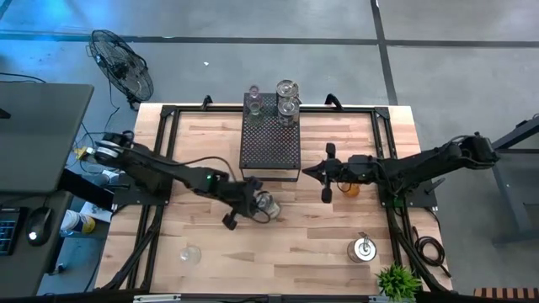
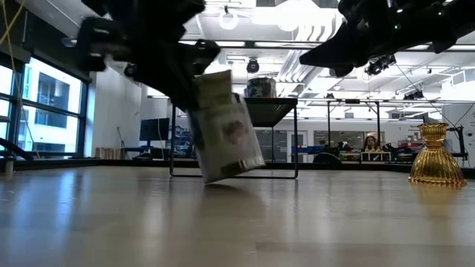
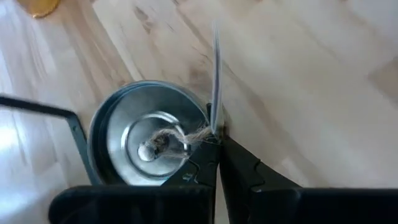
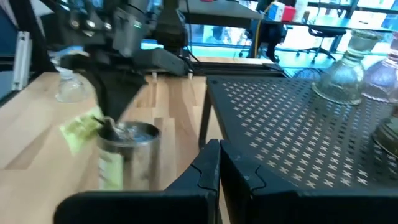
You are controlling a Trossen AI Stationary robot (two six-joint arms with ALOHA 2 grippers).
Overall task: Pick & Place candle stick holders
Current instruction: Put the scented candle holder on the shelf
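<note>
A silvery tin-like candle holder (image 1: 268,203) with a paper label stands tilted in the middle of the table, also in the low view (image 2: 223,126). My left gripper (image 1: 255,202) is shut at its top. My right gripper (image 1: 308,172) is shut and empty, hovering right of the black perforated box (image 1: 269,143). An amber holder (image 1: 350,188) stands on the table under my right arm. Two clear glass holders (image 1: 286,99) stand on the box's far end. A clear glass holder (image 1: 190,252) and a silvery one (image 1: 364,249) stand near the front edge. My left gripper pinches the twine and thin paper tag (image 3: 202,134) at the rim of the tin's top (image 3: 143,134) between its two fingertips, slanting down from above. The tin hangs tilted below the fingers. Whether its lower edge (image 2: 211,179) touches the table, I cannot tell.
The black box stands on legs at the table's far middle. A black frame rail (image 1: 160,168) runs along the table's left, far and right sides. A small green plant (image 1: 396,282) stands at the front right corner. Bare wood lies between the tin and the front edge.
</note>
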